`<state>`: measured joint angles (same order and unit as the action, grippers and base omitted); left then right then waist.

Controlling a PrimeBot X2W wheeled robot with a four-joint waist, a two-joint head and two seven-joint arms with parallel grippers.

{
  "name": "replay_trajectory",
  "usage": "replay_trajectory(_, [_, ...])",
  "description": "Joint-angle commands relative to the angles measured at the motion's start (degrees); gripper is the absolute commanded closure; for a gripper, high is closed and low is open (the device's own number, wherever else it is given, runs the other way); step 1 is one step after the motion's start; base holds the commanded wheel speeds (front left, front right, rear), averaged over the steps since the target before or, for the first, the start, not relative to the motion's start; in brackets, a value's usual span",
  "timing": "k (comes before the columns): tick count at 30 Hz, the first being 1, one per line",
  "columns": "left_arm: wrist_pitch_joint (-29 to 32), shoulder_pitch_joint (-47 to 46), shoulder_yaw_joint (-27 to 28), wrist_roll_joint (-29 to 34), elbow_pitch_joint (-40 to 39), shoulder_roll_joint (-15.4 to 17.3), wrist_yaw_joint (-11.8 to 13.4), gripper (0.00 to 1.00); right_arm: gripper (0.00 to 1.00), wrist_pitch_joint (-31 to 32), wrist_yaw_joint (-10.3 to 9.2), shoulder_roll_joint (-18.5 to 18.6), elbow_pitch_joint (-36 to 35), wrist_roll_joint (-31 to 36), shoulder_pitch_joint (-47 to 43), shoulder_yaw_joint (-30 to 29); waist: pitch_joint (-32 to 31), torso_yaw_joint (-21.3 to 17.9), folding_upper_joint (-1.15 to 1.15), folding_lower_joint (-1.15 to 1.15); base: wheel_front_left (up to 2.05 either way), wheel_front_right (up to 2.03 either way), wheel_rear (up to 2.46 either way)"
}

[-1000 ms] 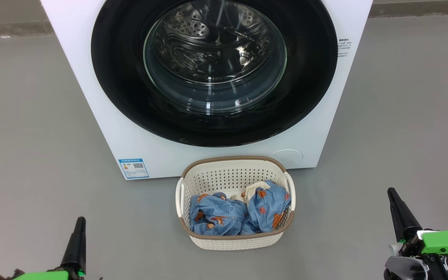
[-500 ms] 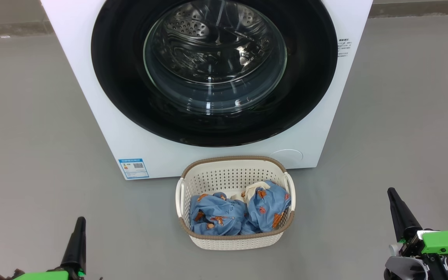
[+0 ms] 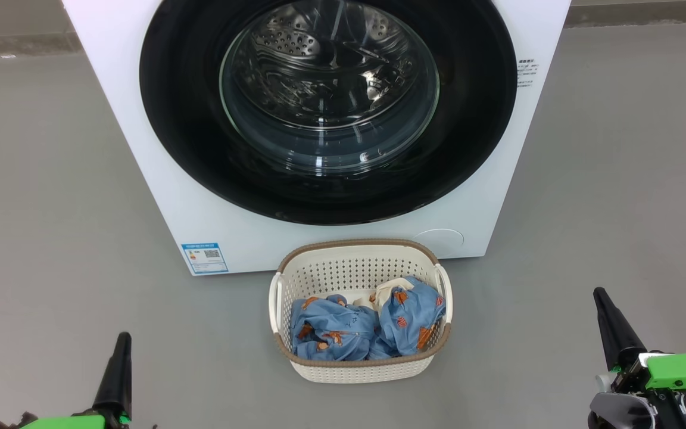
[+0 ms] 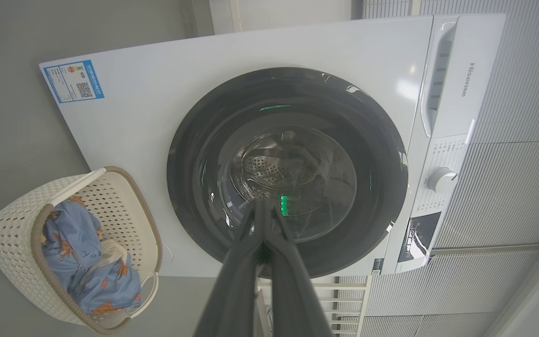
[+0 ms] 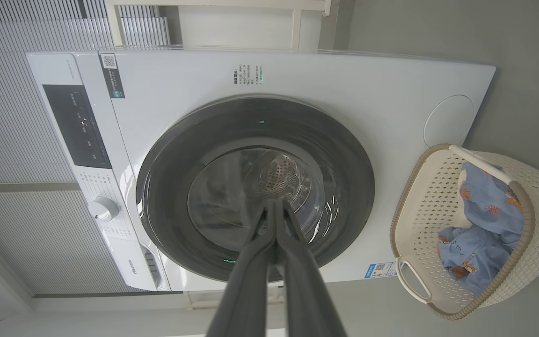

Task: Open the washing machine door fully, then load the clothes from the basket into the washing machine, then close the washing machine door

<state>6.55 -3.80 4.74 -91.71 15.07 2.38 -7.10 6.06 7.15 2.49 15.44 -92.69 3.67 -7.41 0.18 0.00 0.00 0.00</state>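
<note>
Smooth grey floor (image 3: 51, 179), ribbed grey wall panels (image 4: 522, 117) behind. Wrist views add the dial (image 4: 441, 180) and control panel (image 5: 75, 126). The washing machine door (image 3: 188, 149) is shut, glass facing the robot. At its 6 o'clock sits the basket (image 3: 358, 243), long side across, clothes (image 3: 343, 330) inside. Both pressed together and empty: left gripper (image 3: 122, 341) at 7, right gripper (image 3: 600, 295) at 5.

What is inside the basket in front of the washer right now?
The basket holds crumpled light blue clothes printed with orange-brown bears, plus some cream-white cloth between them. Whatever lies beneath the pile is covered.
</note>
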Motion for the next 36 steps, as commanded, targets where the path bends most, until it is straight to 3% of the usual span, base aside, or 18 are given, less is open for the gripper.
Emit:
replay_trajectory(1, [-0.02,-2.40,1.84,-0.41,-1.02,0.50,-0.39,1.00,1.00,0.31,0.34,0.53,-1.43,0.41,2.50,1.03,0.00,0.00,0.00,0.00,0.00,0.00,0.00])
replay_trajectory(2, [0.00,0.11,-0.05,0.01,0.25,-0.03,0.02,0.00,0.00,-0.01,0.00,-0.09,0.29,0.00,-0.08,0.02,0.00,0.00,0.00,0.00,0.00,0.00,0.00])
replay_trajectory(11, [-1.00,0.49,-0.42,0.08,0.96,-0.35,0.06,0.00,0.00,-1.05,0.01,-0.62,1.12,-0.39,-0.69,0.58,-0.17,0.06,0.00,0.13,0.00,0.00,0.00])
replay_trajectory(16, [-1.80,0.20,-0.65,0.28,0.41,-0.31,0.04,0.00,0.00,-1.88,0.02,-0.58,0.41,-0.52,-0.41,0.98,-0.06,0.11,0.00,0.01,0.00,0.00,0.00])
replay_trajectory(36, [-5.16,-1.53,-3.24,4.36,-0.98,1.51,-0.03,0.00,0.00,-4.98,0.08,0.53,-2.63,3.04,1.02,3.89,0.70,0.14,0.00,0.00,0.00,0.00,0.00])
